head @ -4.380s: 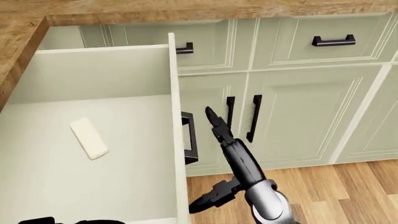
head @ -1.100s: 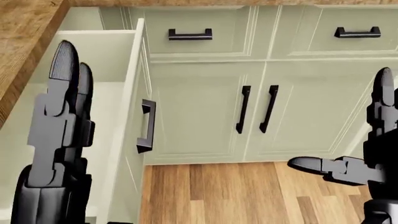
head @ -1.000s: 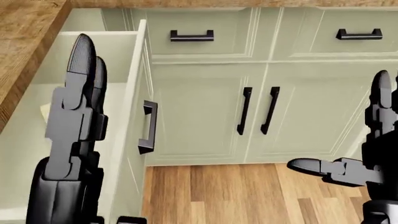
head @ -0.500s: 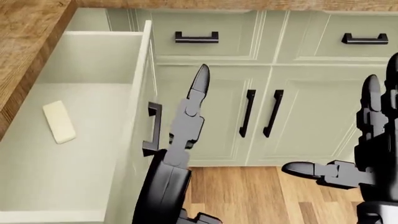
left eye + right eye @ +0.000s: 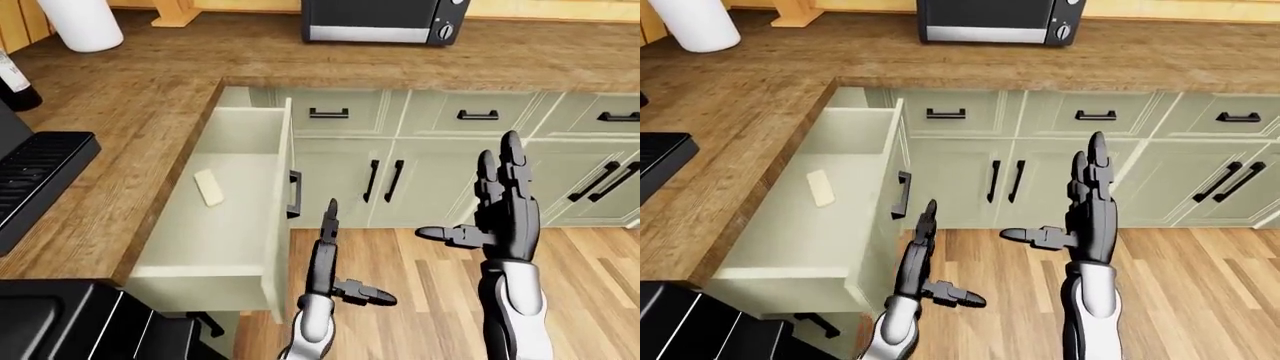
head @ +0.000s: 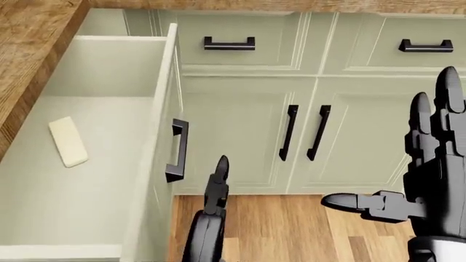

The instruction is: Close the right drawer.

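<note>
Pale-green wooden drawer (image 6: 109, 180) pulled out, black bar handle (image 6: 177, 151) untouched; black left hand (image 5: 333, 259) and right hand (image 5: 500, 210) spread, apart.

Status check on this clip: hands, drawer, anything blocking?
Both hands open, empty: left hand beside the drawer handle, not touching; right hand raised clear. Drawer wide open, pale bar lying inside. Nothing blocking visible.

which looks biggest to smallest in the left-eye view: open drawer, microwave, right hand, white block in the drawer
1. open drawer
2. microwave, cut off at the top edge, so its full size is unknown
3. right hand, enlarged by nearness to the camera
4. white block
</note>
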`<state>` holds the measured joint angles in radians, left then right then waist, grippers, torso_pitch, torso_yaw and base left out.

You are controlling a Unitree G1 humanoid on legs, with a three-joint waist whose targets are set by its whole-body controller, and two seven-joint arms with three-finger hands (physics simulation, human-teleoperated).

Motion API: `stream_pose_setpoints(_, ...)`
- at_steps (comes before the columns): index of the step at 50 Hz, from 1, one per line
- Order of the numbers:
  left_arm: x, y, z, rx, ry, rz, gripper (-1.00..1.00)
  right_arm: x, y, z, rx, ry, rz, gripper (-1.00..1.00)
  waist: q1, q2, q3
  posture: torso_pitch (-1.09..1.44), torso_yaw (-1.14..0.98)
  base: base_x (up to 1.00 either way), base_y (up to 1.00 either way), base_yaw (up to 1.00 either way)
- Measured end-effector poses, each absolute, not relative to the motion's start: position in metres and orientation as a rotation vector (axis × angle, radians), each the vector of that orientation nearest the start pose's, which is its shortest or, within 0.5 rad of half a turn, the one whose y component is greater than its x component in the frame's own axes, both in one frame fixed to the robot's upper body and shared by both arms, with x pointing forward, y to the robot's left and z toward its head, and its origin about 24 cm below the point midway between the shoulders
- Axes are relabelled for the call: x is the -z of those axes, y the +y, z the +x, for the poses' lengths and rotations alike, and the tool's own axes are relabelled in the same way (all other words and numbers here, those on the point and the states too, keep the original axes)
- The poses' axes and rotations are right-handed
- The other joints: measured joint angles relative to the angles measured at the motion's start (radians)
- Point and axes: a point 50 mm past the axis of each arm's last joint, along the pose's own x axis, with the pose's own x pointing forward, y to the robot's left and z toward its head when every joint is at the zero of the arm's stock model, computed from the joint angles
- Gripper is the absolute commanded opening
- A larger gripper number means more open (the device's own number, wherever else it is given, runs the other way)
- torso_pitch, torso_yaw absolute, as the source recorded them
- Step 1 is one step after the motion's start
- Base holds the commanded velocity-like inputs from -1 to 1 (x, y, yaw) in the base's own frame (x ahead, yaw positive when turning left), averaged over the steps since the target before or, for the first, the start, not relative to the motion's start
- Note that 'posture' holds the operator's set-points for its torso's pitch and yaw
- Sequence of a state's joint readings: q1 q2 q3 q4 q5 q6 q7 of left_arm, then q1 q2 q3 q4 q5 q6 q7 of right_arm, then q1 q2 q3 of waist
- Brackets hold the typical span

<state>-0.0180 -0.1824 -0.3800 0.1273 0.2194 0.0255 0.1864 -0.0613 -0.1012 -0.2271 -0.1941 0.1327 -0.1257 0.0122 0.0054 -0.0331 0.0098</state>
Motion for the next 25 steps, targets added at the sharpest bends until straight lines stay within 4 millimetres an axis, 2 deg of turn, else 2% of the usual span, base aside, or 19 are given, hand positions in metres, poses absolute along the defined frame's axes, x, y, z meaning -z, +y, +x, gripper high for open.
stream_pose_setpoints(8,-0.022,0.032,0.244,0.087,0.087,0.054,1.00,-0.116,-0.213,0.252,0.172,-0.391,0.003,1.00,-0.002,-0.001,-0.002,0.00,0.00,0.00,0.00,0.00)
stream_pose_setpoints(17,-0.016,0.052,0.253,-0.055,0.133,-0.037,1.00,-0.115,-0.213,0.252,0.174,-0.392,0.001,1.00,-0.004,0.001,-0.004,0.00,0.00,0.00,0.00,0.00)
stream_pose_setpoints(25,-0.010,0.059,0.256,-0.118,0.175,-0.076,1.00,-0.112,-0.213,0.253,0.170,-0.384,0.000,1.00,-0.004,0.004,-0.005,0.00,0.00,0.00,0.00,0.00)
